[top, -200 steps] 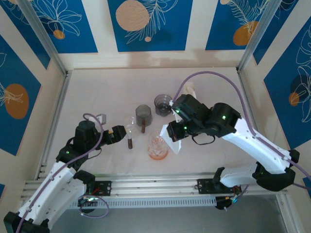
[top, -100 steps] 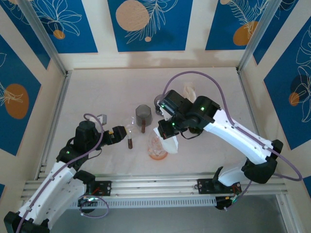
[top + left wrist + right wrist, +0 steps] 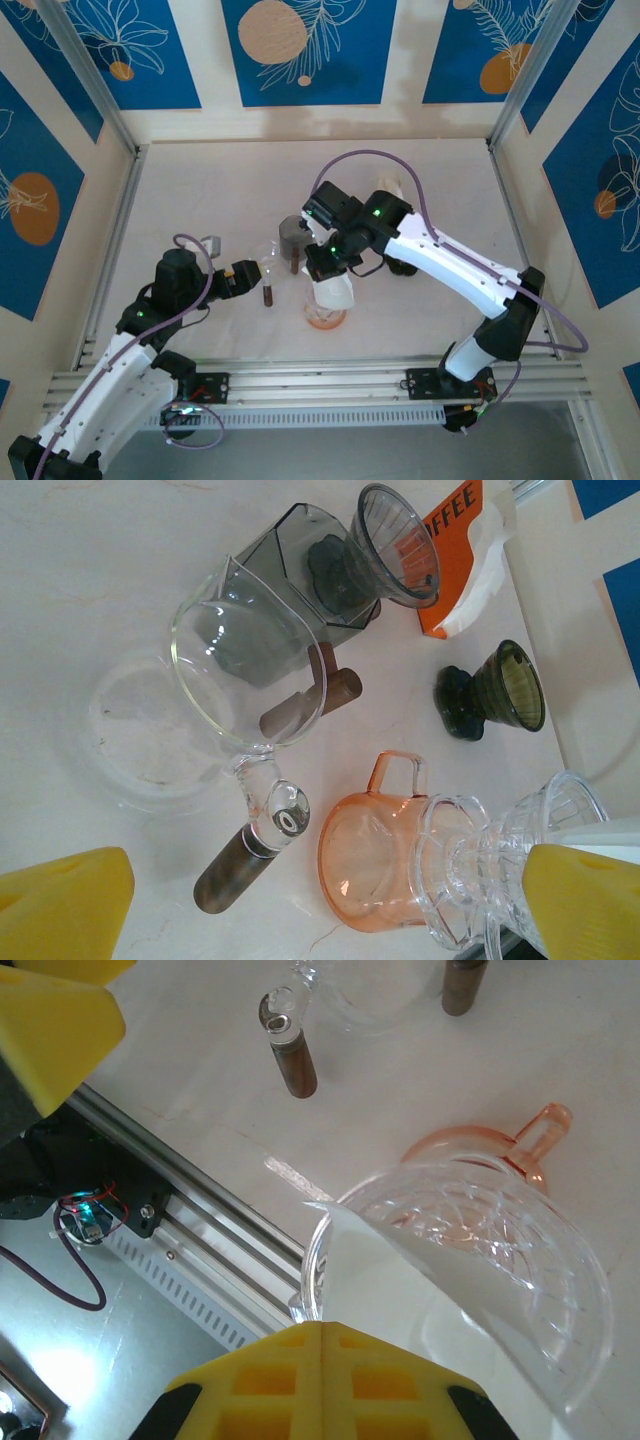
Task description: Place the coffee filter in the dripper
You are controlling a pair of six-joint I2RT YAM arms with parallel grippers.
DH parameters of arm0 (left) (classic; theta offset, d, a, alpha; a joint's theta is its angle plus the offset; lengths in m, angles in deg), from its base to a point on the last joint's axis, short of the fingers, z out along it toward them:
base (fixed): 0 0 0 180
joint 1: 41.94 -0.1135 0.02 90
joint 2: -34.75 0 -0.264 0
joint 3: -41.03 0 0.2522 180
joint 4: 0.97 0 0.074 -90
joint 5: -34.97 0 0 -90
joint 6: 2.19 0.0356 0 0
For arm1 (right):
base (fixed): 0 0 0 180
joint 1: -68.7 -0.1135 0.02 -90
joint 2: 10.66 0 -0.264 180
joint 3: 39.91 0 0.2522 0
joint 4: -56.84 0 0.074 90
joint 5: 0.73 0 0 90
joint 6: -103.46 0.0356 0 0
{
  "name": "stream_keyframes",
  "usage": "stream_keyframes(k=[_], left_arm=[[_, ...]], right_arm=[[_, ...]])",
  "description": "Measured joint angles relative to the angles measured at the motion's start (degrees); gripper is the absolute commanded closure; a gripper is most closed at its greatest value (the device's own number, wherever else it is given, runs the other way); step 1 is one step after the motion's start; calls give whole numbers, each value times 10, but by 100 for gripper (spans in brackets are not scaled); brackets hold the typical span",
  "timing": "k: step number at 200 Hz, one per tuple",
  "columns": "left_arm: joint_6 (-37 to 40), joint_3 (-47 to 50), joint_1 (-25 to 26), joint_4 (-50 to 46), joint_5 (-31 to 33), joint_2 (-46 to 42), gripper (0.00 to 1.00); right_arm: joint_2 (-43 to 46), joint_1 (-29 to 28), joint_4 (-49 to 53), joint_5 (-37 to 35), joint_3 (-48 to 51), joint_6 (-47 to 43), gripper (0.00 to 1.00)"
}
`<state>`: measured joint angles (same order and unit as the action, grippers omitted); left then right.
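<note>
- Since a second ago, the right arm has swung left, bringing the coffee filter [image 3: 400,1290] over the dripper [image 3: 520,1240].
- Right gripper [image 3: 322,1332] is pinched shut on the filter's edge, and the paper dips inside the dripper's rim, just ahead of the fingers.
- Left gripper [image 3: 243,273] stands wide open, holding nothing.

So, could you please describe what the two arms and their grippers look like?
Both the left arm and the right arm have white shells, black joints and small green lights, and a purple cable loops along each. The left gripper and the right gripper are black with blocky yellow fingers; the right wrist view shows a moulded grid on them.
</note>
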<state>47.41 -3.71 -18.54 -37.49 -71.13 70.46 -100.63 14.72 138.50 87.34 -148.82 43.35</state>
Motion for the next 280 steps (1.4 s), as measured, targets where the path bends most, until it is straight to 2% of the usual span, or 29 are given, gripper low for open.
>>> stream_keyframes(k=[95,134,158,192,213,235,264,280], left_arm=[[0,2,0,7,-4,2,0],[0,2,0,12,-17,8,4],[2,-2,0,14,-32,23,12],[3,-42,10,20,-47,44,13],[11,-76,49,23,-40,59,15],[34,-118,123,19,-9,92,20],[76,-166,231,5,61,150,18],[94,-178,269,-2,93,176,15]], right_arm=[[-12,10,-61,14,60,2,100],[-8,10,-80,9,85,6,70],[25,10,-99,-2,102,7,59],[120,9,-128,-31,137,26,50],[182,8,-143,-65,168,42,46],[229,9,-147,-105,203,60,43],[242,8,-148,-144,245,85,42],[242,7,-147,-159,268,96,42]])
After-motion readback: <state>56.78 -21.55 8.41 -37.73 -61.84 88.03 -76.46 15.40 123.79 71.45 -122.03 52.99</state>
